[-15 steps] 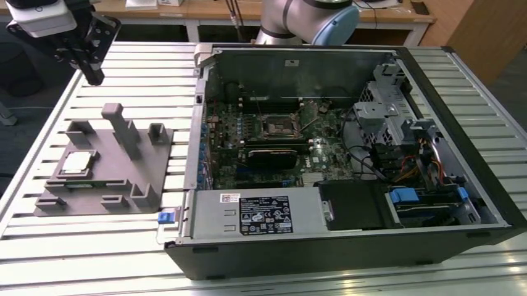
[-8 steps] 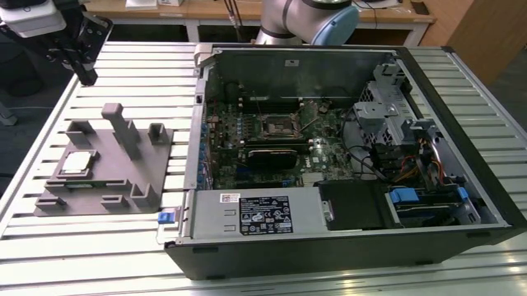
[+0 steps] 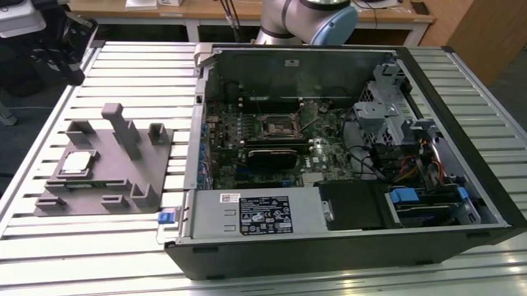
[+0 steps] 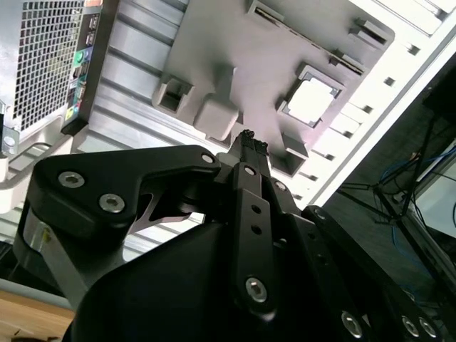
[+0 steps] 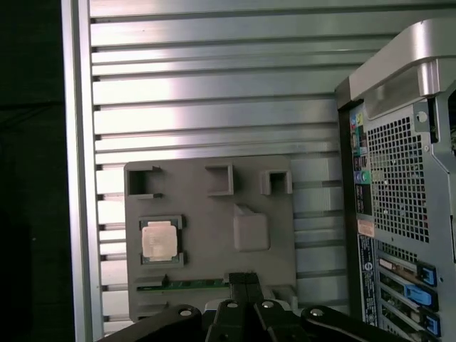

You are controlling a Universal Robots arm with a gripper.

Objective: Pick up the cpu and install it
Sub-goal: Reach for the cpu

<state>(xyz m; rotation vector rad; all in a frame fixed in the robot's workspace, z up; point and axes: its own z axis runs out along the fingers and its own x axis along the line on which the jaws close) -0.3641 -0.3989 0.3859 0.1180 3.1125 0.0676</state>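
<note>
Jaws, closed on nothing, hang over an edge of the grey holder [image 5: 214, 228]; the cpu [image 5: 158, 240] lies apart in its square pocket, bare slatted bench [image 5: 214, 92] beyond, computer case [image 5: 399, 178] well clear.

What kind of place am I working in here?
Likely a robotics lab or PC-assembly test bench: an open computer case lies on a slatted aluminium table, a grey holder carries the cpu, and wooden desks stand behind.
</note>
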